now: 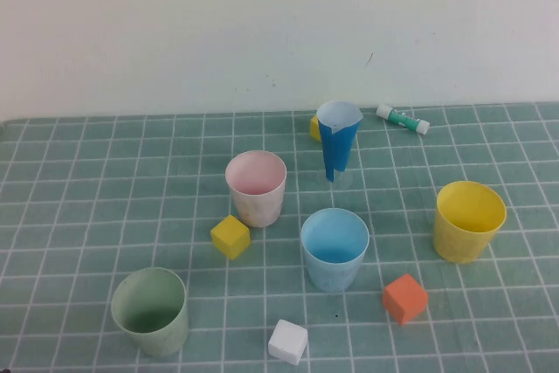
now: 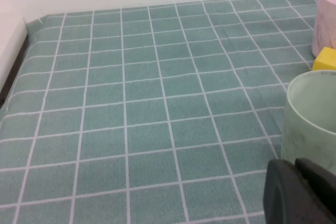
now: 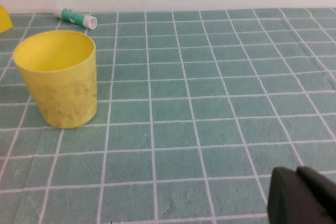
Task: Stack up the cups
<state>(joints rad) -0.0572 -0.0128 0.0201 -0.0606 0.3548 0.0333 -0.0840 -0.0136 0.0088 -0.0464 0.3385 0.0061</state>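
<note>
Four cups stand upright and apart on the green checked cloth in the high view: pink cup [image 1: 256,188] at mid-back, sage green cup [image 1: 150,312] front left, light blue cup [image 1: 334,249] in the centre, yellow cup [image 1: 469,221] at the right. Neither arm shows in the high view. My left gripper [image 2: 296,182] is shut and empty, raised by the green cup [image 2: 312,114], with the pink cup [image 2: 326,19] beyond. My right gripper [image 3: 299,190] is shut and empty, well apart from the yellow cup [image 3: 58,80].
A blue-and-white paper cone [image 1: 338,141] stands behind the blue cup, with a small yellow piece [image 1: 314,127] behind it. A yellow cube [image 1: 231,237], an orange cube [image 1: 404,298] and a white cube [image 1: 288,341] lie among the cups. A green-and-white glue stick [image 1: 403,119] lies by the wall.
</note>
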